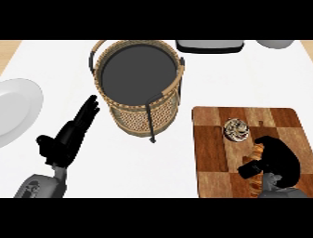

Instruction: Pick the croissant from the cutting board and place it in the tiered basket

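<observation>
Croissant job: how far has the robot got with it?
Early stage. The right robot hand is down on the cutting board, curled over the croissant, so the pickup looks under way; nothing shows it lifted yet. The left robot hand rests open beside the basket. Still left: lift the croissant, carry it to the basket, whose top tier shows nothing inside, and set it in.

free: bare counter (152, 172) between cutting board (210, 153) and left robot hand (69, 137) | obstacle: tiered basket (141, 90) handle
</observation>
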